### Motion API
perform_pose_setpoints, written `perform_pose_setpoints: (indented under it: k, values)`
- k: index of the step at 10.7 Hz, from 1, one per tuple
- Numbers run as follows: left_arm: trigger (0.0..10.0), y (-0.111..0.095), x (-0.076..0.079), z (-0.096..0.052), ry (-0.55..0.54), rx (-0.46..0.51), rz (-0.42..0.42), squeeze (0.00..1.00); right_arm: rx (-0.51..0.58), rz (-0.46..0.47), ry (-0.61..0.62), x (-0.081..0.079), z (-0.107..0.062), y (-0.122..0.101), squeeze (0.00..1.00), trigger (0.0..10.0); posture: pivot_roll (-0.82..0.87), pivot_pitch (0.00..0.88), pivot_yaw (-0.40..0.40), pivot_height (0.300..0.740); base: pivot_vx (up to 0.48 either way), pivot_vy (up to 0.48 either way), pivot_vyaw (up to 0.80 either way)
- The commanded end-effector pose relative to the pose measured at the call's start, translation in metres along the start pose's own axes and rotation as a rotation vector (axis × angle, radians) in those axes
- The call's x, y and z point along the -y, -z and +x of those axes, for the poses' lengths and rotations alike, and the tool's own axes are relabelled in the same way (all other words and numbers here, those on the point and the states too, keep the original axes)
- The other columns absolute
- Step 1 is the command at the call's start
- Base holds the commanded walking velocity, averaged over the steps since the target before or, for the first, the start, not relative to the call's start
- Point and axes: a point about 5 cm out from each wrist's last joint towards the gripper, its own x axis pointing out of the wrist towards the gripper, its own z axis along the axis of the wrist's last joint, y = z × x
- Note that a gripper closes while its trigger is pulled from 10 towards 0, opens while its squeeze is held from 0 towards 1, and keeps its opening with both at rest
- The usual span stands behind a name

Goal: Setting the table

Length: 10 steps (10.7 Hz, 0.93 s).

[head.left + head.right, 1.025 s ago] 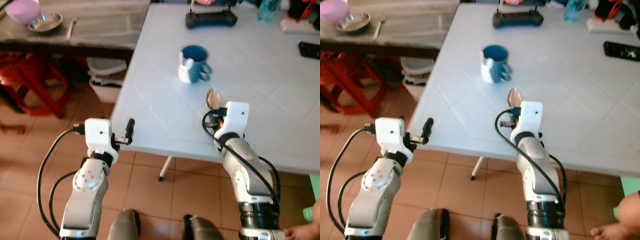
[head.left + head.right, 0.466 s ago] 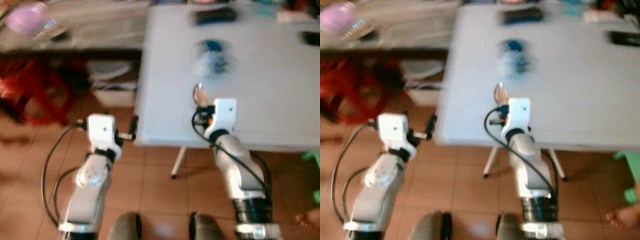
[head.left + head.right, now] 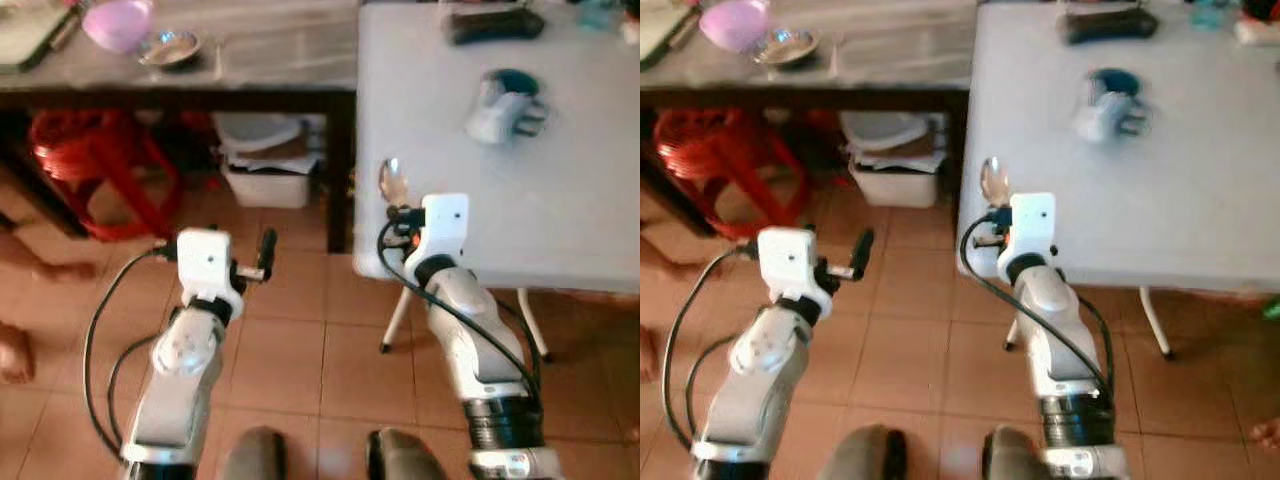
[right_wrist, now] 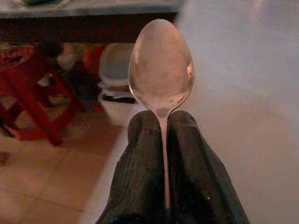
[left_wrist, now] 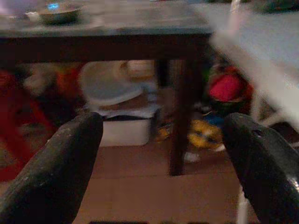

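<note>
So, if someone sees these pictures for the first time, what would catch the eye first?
Probably the spoon, pinched about level in the right gripper at the near corner of the white table. Next, the blue mug farther back on that table, and the open left gripper hanging over the tiled floor.

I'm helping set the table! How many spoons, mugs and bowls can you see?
Spoon, pinched in the right gripper: 1
Blue mug on the white table: 1
Bowls, pink bowl and metal bowl, on the dark table: 2
Total: 4

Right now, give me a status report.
Right gripper shut on spoon at white table corner. Left gripper open, idle. Mug ahead on table.
</note>
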Motion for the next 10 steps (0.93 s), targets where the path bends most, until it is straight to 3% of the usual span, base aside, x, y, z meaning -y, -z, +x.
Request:
perform_pose_setpoints:
  k: [1, 10]
  values:
    - [10.0, -0.0006, -0.0027, -0.0007, -0.012, 0.003, 0.012, 0.00, 0.033, -0.007, -0.012, -0.0018, 0.0007, -0.0062, 0.00, 0.0, 0.01, 0.163, 0.057, 0.740, 0.446, 0.000, 0.00]
    - [10.0, -0.0027, -0.0006, 0.0010, -0.001, 0.016, -0.004, 0.00, 0.053, -0.015, -0.010, 0.0001, 0.0013, -0.0074, 0.00, 0.0, 0.01, 0.158, 0.057, 0.740, 0.464, 0.000, 0.00]
